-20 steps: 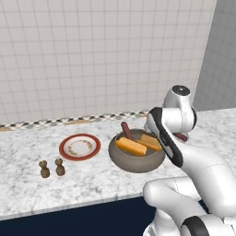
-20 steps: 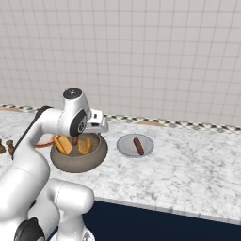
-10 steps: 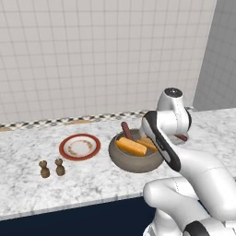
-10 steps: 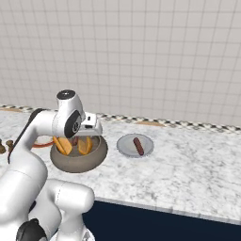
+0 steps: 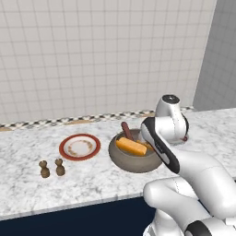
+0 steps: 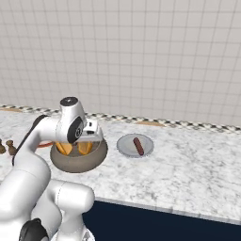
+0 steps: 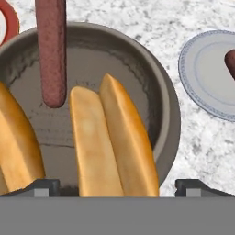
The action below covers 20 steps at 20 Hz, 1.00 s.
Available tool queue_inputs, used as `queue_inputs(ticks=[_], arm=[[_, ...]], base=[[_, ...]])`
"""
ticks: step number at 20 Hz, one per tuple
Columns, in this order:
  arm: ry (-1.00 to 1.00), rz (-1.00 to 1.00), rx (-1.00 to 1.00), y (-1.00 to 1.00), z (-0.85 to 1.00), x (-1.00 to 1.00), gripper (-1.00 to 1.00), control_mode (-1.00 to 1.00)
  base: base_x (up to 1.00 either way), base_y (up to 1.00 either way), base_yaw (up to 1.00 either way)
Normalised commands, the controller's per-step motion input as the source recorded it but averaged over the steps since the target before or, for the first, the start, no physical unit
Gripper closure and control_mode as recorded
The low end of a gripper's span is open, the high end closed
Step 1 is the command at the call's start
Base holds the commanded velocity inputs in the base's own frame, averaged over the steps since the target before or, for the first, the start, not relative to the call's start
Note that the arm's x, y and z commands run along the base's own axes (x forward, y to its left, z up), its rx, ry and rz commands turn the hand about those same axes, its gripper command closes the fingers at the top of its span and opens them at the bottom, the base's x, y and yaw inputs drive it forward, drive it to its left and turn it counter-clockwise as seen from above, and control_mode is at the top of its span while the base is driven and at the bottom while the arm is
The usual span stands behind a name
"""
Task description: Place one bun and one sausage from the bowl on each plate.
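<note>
The brownish-grey bowl sits right under my open gripper, whose fingertips stand wide apart above its near rim with nothing between them. One bun, split lengthwise, lies in line with the gripper, and a second bun lies at the left. A dark sausage leans on the bowl's far rim. The pale grey plate to the bowl's right carries the other sausage. The red-rimmed plate stands bare left of the bowl.
Two small brown shakers stand near the counter's front edge, left of the red-rimmed plate. A tiled wall runs behind the marble counter, which has open room right of the grey plate.
The hand has stayed over the bowl and come a little lower. Both sausages, the buns and both plates have stayed put.
</note>
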Motion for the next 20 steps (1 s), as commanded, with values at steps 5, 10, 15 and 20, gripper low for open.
queue_inputs(ticks=[5, 10, 15, 20], arm=[[0.0, 0.05, -0.01, 0.0, -0.29, 0.0, -1.0, -1.0], [0.0, 0.04, -0.01, 0.05, -0.3, 0.0, -1.0, -1.0], [0.02, 0.04, -0.01, 0.12, -0.29, 0.06, -1.0, -1.0], [0.02, 0.03, -0.02, 0.19, -0.21, 0.0, 1.0, -1.0]], base=[[0.0, 0.0, 0.0], [0.0, 0.0, 0.0], [0.0, 0.0, 0.0], [0.0, 0.0, 0.0]])
